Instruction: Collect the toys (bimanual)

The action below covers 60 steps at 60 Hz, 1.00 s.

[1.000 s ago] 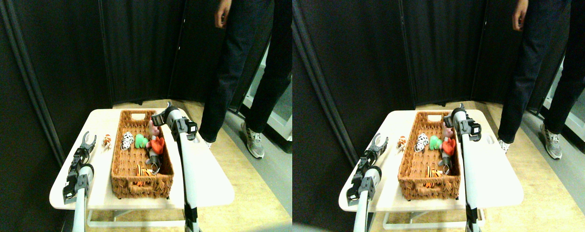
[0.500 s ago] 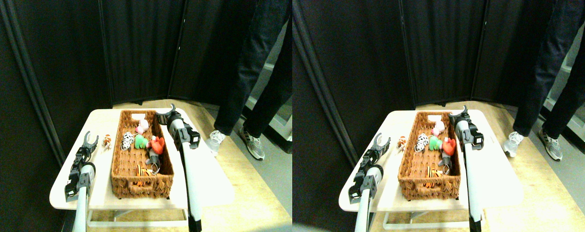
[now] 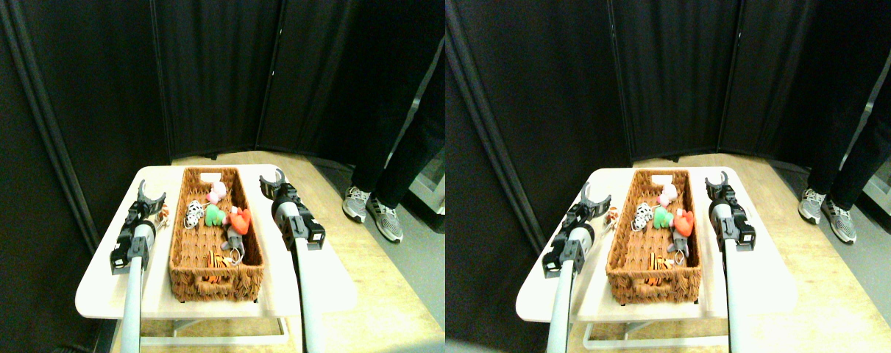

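In the stereo pair view, a long brown woven basket (image 3: 217, 239) lies on a pale table (image 3: 107, 283), its long axis running away from the robot. Inside lie the toys: a pink one (image 3: 216, 193) farthest, then spotted (image 3: 193, 215), green (image 3: 214, 215), red heart (image 3: 240, 220), grey (image 3: 232, 240) and orange-striped (image 3: 216, 259) nearest. One small orange-and-white toy (image 3: 165, 213) sits outside, just beside the basket's left wall (partly hidden). The left gripper (image 3: 151, 196) hangs near it, jaws spread. The right gripper (image 3: 271, 181), jaws also spread, is over bare tabletop right of the basket. A person's shoes (image 3: 368, 209) stand on the floor beyond the table's right edge.
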Tool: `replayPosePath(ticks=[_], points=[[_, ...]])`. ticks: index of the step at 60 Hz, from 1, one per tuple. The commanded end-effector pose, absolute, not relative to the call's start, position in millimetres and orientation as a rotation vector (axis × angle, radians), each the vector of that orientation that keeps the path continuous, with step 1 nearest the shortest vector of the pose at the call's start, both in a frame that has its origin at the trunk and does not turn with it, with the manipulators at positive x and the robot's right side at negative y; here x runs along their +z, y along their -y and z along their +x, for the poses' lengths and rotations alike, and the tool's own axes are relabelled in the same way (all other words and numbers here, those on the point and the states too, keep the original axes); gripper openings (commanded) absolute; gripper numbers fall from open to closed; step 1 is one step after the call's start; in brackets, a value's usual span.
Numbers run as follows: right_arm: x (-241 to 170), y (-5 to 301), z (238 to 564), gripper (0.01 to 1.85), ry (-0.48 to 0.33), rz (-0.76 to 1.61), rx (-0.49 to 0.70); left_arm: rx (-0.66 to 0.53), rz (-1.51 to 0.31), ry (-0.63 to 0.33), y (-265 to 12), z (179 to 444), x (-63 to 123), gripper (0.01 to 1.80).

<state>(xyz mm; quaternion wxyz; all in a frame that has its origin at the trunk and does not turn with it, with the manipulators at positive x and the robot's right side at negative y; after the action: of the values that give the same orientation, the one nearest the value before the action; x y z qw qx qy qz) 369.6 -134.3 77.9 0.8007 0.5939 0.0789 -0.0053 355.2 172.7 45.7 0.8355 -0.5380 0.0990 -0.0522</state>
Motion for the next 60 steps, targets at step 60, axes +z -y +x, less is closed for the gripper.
replayPosePath(ticks=[60], points=[[77, 145, 351, 0.51, -0.102, 1.281, -0.033, 0.013, -1.241, -0.258, -167, 376, -23.7, 0.69]])
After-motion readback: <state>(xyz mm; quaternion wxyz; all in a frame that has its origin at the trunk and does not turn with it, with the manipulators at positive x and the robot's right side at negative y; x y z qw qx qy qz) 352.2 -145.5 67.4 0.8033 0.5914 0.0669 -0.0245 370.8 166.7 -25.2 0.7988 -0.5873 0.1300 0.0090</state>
